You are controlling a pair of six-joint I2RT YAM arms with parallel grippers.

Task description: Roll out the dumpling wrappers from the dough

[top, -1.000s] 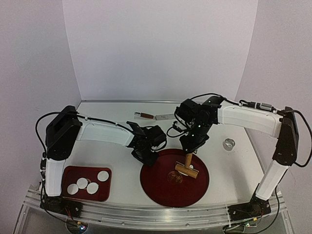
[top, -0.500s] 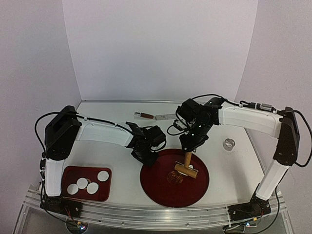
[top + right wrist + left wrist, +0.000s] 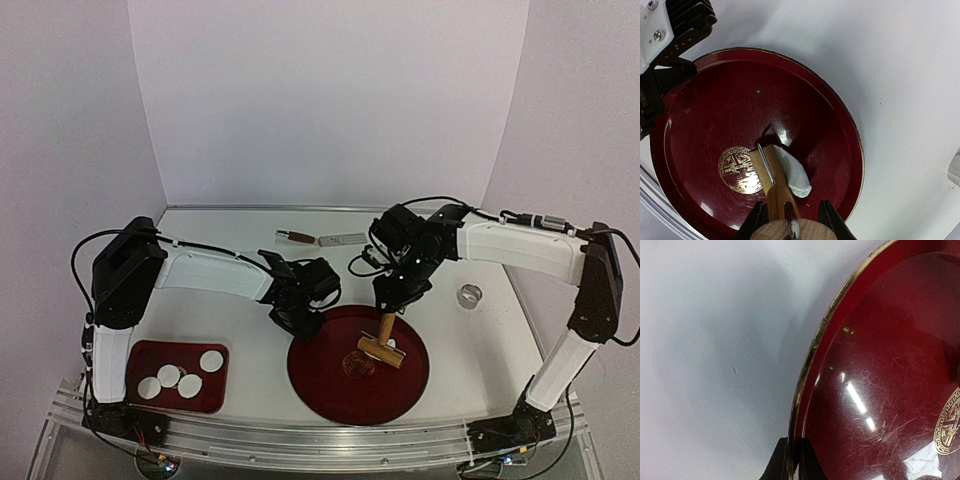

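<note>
White table (image 3: 240, 265): left gripper (image 3: 300, 325) pinches plate (image 3: 330, 392) rim; right gripper (image 3: 386, 308) clasps roller (image 3: 381, 345) against dough (image 3: 794, 174). Roll evenly, plate steady.

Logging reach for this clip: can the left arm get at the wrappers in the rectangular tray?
Probably not yet: the left gripper is shut on the round plate; nothing covers the wrappers.

roller (image 3: 383, 349) blocks plate (image 3: 330, 395) centre, near half open
</note>
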